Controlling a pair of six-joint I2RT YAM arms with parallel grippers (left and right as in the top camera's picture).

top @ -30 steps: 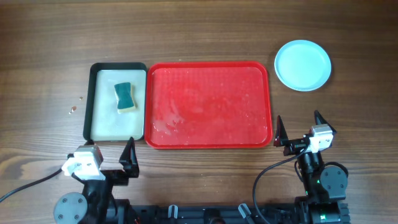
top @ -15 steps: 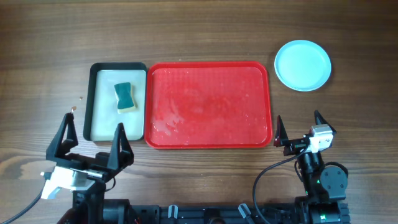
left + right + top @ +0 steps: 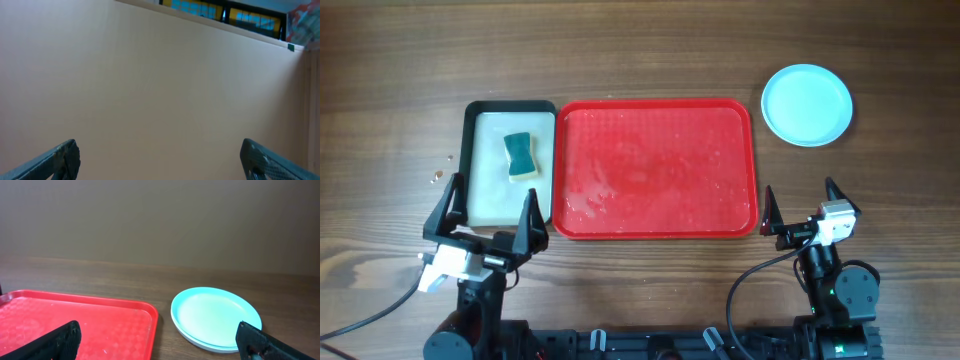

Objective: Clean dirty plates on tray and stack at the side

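Observation:
The red tray (image 3: 655,168) lies in the middle of the table with nothing on it but wet smears; its right end also shows in the right wrist view (image 3: 75,322). A stack of pale blue plates (image 3: 807,104) sits on the table to the tray's right, and shows in the right wrist view (image 3: 216,317) with a white rim under the top plate. My left gripper (image 3: 487,212) is open and empty, near the table's front left; its wrist view (image 3: 159,157) shows a plain wall with windows above it. My right gripper (image 3: 802,207) is open and empty at the front right.
A smaller black-rimmed tray (image 3: 472,160) with a pale inside stands left of the red tray and holds a green and yellow sponge (image 3: 520,155). Small crumbs (image 3: 438,176) lie on the wood to its left.
My left arm has swung: its gripper rose from the front edge, tipped upward, and now sits a little further forward. The right arm, plates and tray have not moved.

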